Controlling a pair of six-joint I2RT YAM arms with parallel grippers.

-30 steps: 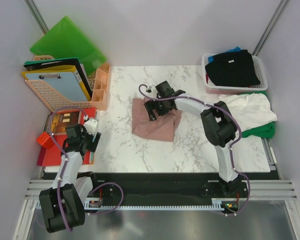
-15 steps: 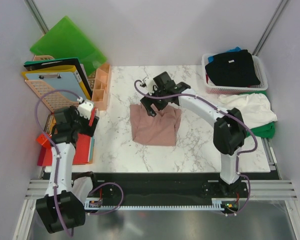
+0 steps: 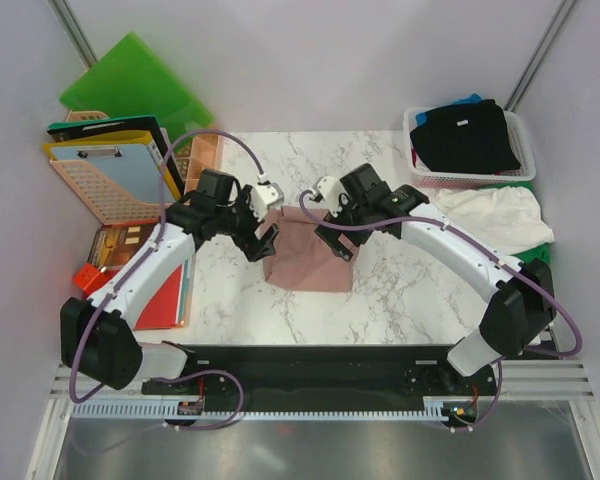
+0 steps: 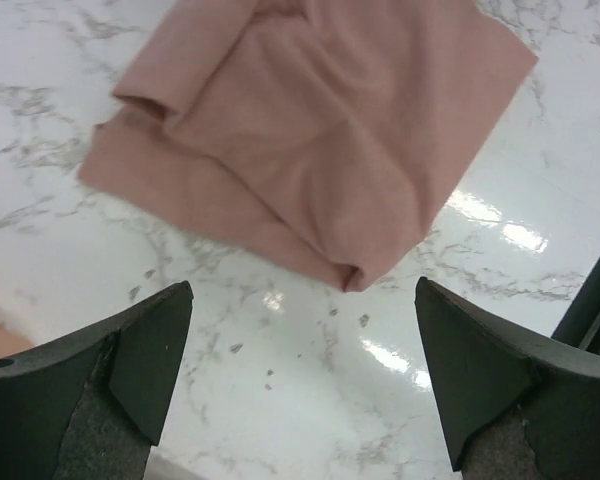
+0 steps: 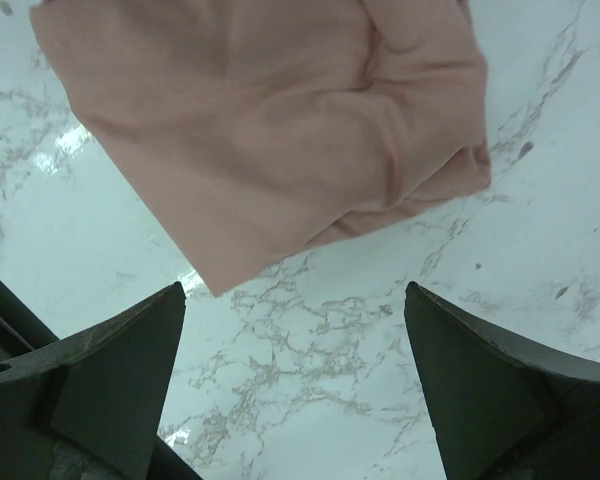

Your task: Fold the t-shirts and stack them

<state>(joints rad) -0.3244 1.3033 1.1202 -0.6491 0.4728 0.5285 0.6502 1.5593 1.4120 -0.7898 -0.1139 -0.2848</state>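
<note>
A dusty pink t-shirt (image 3: pixel 308 260) lies folded in a rough rectangle in the middle of the marble table (image 3: pixel 400 290). My left gripper (image 3: pixel 263 241) is open and empty at its left edge. My right gripper (image 3: pixel 338 246) is open and empty at its right edge. In the left wrist view the pink shirt (image 4: pixel 310 130) lies just beyond the open gripper (image 4: pixel 305 375). In the right wrist view the shirt (image 5: pixel 270 120) also lies just beyond the open gripper (image 5: pixel 295 375). A black shirt (image 3: pixel 465 135) lies in the basket over a blue one (image 3: pixel 467 100). White (image 3: pixel 495 215) and green (image 3: pixel 528 262) shirts lie at the right.
A white basket (image 3: pixel 523 166) stands at the back right. A peach organizer with clipboards (image 3: pixel 110 175) and a green plastic folder (image 3: pixel 130 85) stand at the back left. A red folder (image 3: pixel 165 300) lies at the left table edge.
My left arm has swung in from the far left to the shirt's left edge. My right gripper has moved from the shirt's far edge to its right side. The shirt lies about as before.
</note>
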